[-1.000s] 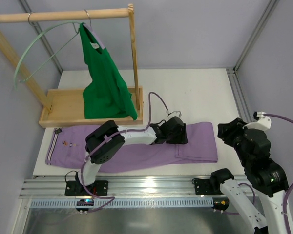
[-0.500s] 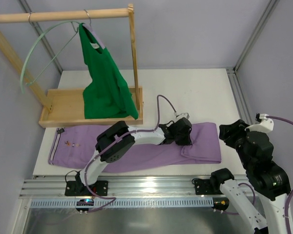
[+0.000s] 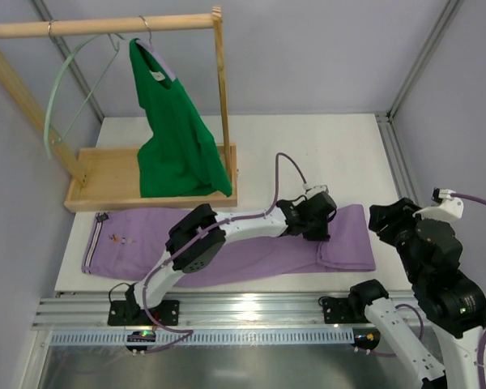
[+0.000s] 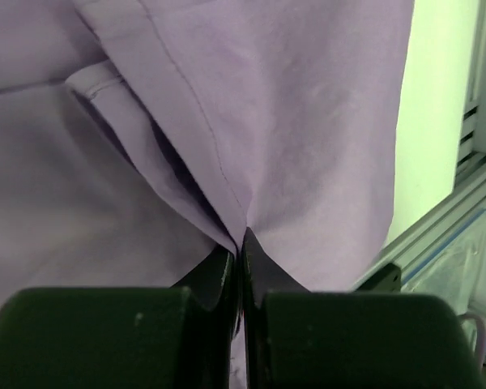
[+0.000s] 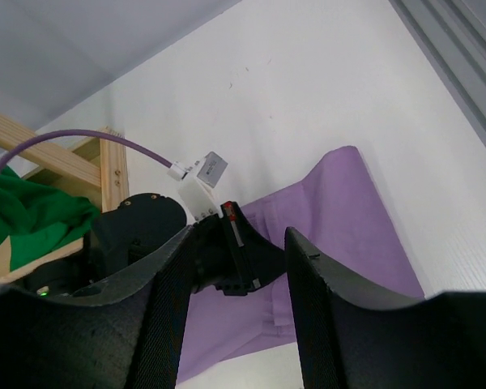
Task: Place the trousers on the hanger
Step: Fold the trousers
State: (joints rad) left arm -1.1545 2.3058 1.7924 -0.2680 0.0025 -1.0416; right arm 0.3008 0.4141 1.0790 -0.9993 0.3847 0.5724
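Trousers (image 3: 267, 259) flat on table (image 3: 324, 154), left claw (image 4: 242, 243) pinching their fold, right claw (image 5: 243, 243) parted, green top (image 3: 174, 138) hanging over wooden tray (image 3: 105, 174)

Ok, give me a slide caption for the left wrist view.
Left gripper shut on a pinched fold of the lilac trousers, which lie on the table.

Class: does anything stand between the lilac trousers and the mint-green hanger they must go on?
Yes. The left gripper is shut on the trousers at their right end. From there, the wooden post and the green top hanging on the rail stand between them and the hanger.
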